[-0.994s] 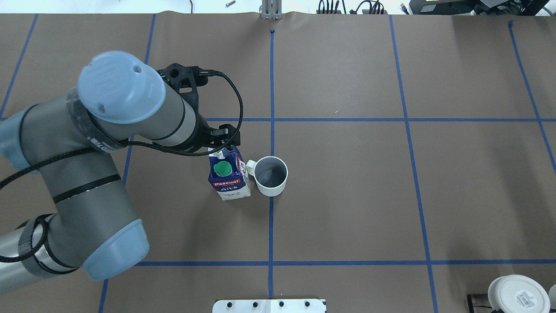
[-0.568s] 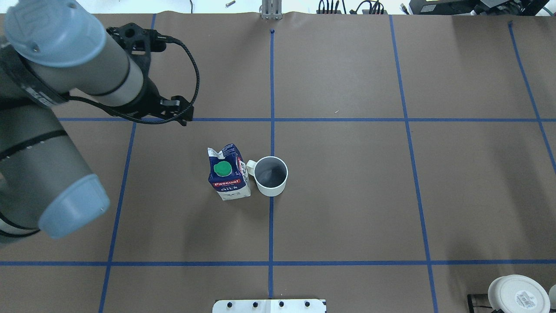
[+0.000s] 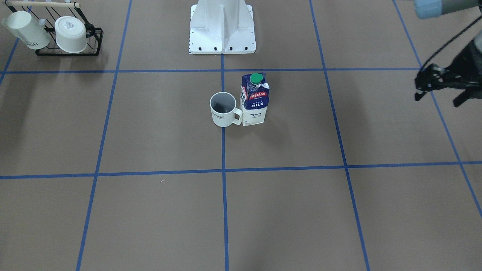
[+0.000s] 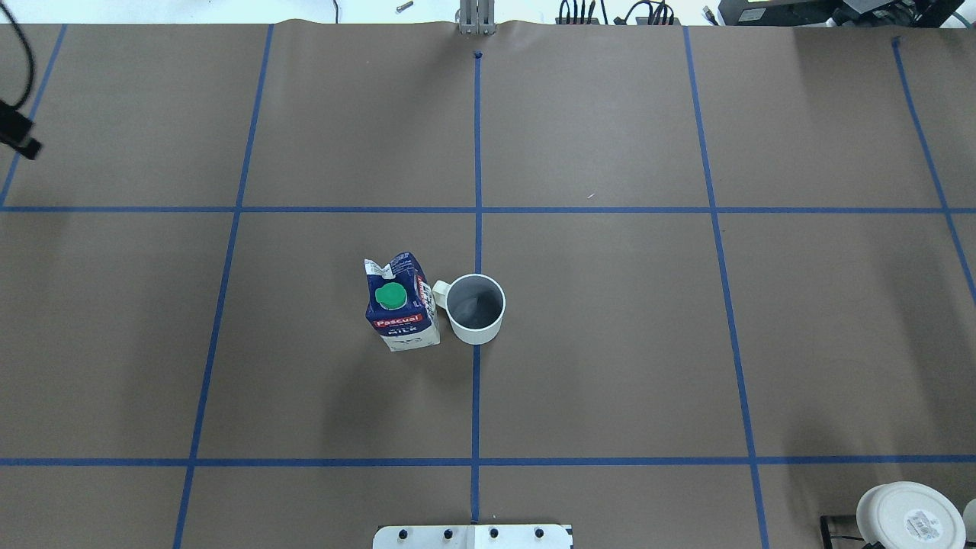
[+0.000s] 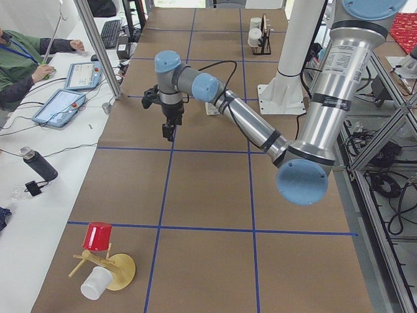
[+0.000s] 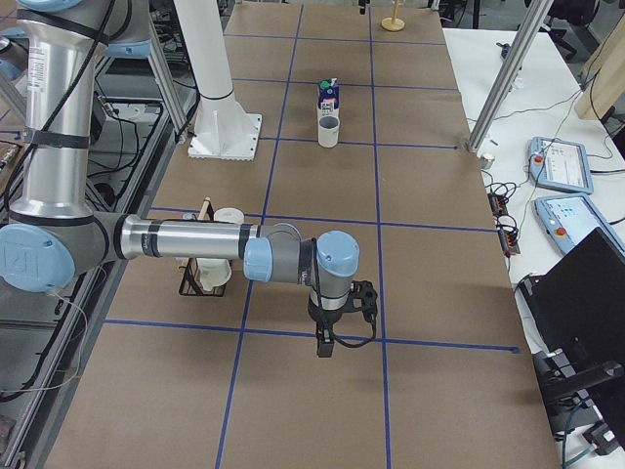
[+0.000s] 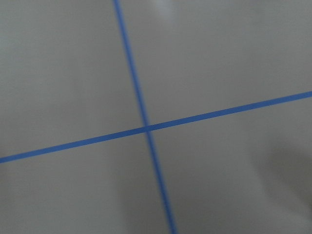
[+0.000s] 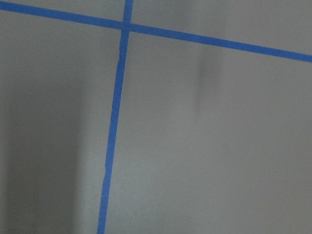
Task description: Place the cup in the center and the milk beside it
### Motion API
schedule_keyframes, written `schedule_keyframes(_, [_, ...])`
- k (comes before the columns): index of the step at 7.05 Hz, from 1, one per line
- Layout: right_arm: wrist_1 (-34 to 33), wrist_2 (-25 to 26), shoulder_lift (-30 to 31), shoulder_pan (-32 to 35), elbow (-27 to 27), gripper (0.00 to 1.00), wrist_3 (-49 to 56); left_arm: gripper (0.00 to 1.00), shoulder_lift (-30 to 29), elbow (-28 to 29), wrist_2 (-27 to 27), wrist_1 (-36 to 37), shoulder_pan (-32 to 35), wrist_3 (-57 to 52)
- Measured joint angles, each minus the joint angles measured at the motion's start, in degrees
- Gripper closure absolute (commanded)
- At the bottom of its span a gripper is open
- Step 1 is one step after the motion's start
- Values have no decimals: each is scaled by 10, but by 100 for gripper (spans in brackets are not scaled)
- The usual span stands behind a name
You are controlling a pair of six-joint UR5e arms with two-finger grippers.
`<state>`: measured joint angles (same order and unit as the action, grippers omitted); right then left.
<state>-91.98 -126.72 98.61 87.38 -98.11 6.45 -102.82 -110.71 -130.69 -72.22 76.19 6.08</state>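
Note:
The white cup (image 4: 476,309) with dark grey inside stands upright on the centre blue tape line (image 4: 476,396), its handle toward the milk. The navy and white milk carton (image 4: 402,305) with a green cap stands upright right beside it, close to the handle. Both also show in the front view, cup (image 3: 223,110) and milk (image 3: 255,99). My left gripper (image 3: 438,99) hangs open and empty far off at the table's side; only a black corner of it (image 4: 17,136) shows overhead. My right gripper (image 6: 327,342) hangs over bare table far from both; I cannot tell if it is open.
A black wire rack (image 3: 67,51) with two white cups sits at the robot's right near corner, also in the overhead view (image 4: 835,526). The white robot base (image 3: 222,34) stands behind the cup. A wooden stand with a red cup (image 5: 101,261) sits at the left end.
My left arm has swung away from the milk to the left and has almost left the overhead view. The milk and cup have not moved.

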Motion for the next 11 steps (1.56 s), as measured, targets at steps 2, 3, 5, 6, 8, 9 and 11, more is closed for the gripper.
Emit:
schedule_keyframes(2, [-3,-24,0,16,-5,0,2,2,52,116,-13,-21,104,-150])
schedule_keyframes(3, [-6,-30,-1,25,-8,0,2,2,74,160,-15,-54,135,-170])
schedule_keyframes(5, [-29,-32,-2,31,-25,0,3,2,133,180,-25,-137,154,-178])
schedule_keyframes(6, [-35,-32,1,31,-30,0,3,2,158,166,-35,-154,157,-176])
schedule_keyframes(8, [-36,-30,4,31,-33,0,3,2,193,136,-42,-172,158,-176])
schedule_keyframes(9, [-36,-30,5,31,-33,0,3,2,200,130,-43,-177,158,-177])
schedule_keyframes(11, [-34,-30,5,31,-33,0,3,2,203,128,-42,-179,158,-177])
